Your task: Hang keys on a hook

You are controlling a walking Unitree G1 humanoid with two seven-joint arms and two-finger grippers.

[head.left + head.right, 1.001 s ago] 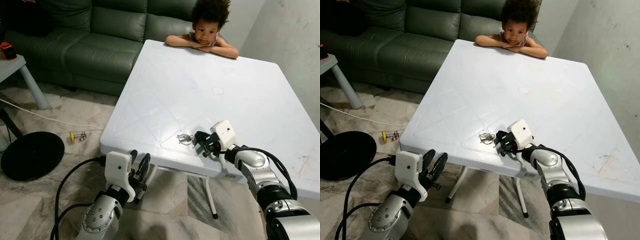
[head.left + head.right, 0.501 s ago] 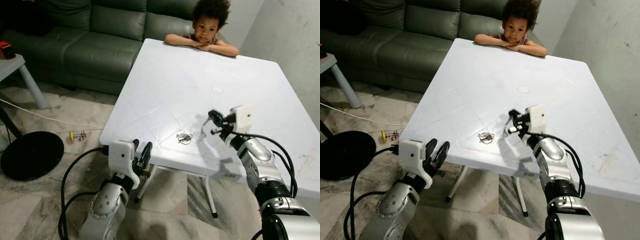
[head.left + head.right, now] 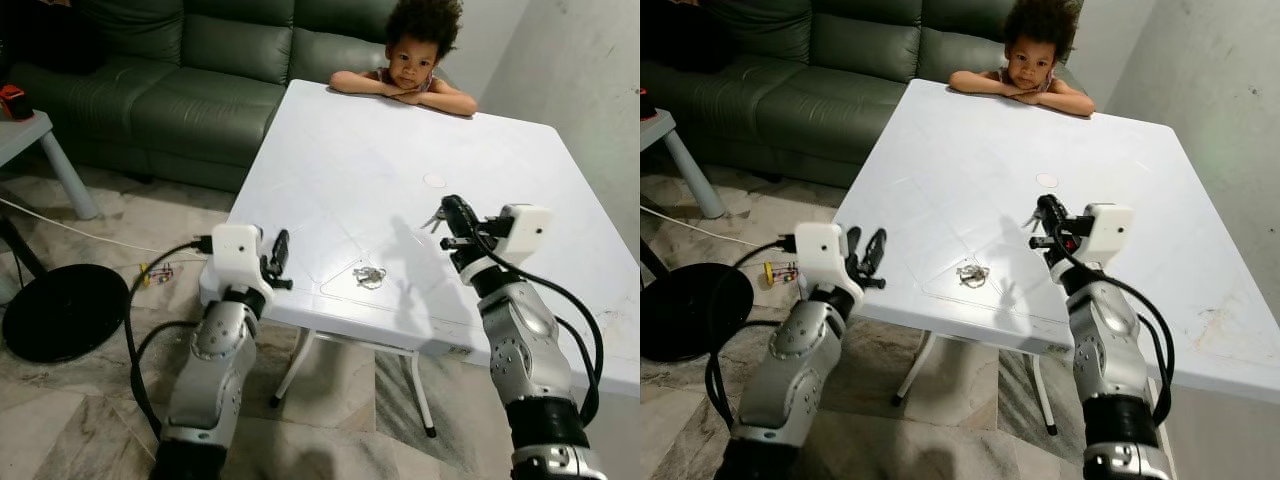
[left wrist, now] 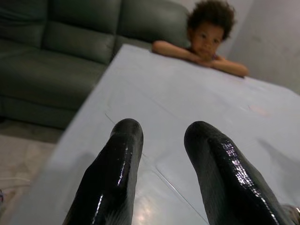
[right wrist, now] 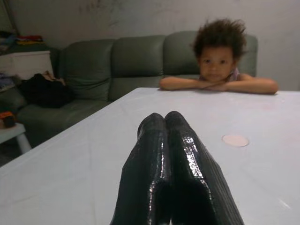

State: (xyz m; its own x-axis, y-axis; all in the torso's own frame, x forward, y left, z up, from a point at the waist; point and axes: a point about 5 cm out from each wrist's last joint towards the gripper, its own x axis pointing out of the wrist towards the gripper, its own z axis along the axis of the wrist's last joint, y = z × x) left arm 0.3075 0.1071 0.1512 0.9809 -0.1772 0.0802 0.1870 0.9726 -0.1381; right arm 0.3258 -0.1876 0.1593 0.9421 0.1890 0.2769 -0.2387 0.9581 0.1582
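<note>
A small bunch of keys point(image 3: 369, 274) on a ring lies flat on the white table point(image 3: 350, 150), near its front edge. My right gripper point(image 3: 450, 208) hangs above the table, to the right of the keys and clear of them. Its fingers point(image 5: 164, 140) are pressed shut with a couple of silver keys held between them. My left gripper point(image 3: 865, 240) is raised at the table's front left corner, left of the keys. Its fingers point(image 4: 123, 140) stand open with nothing between them and point across the tabletop.
A person point(image 3: 410, 60) leans on folded arms at the table's far edge. A green sofa point(image 3: 200, 70) stands behind and to the left, a grey wall point(image 3: 590, 90) on the right. On the floor to the left are a black round base point(image 3: 62, 308), a cable and a small side table point(image 3: 30, 135).
My right gripper has lifted from beside the keys, up and to the right, and the bunch of keys stays on the table. The left arm has risen from just above the table's front edge to its corner.
</note>
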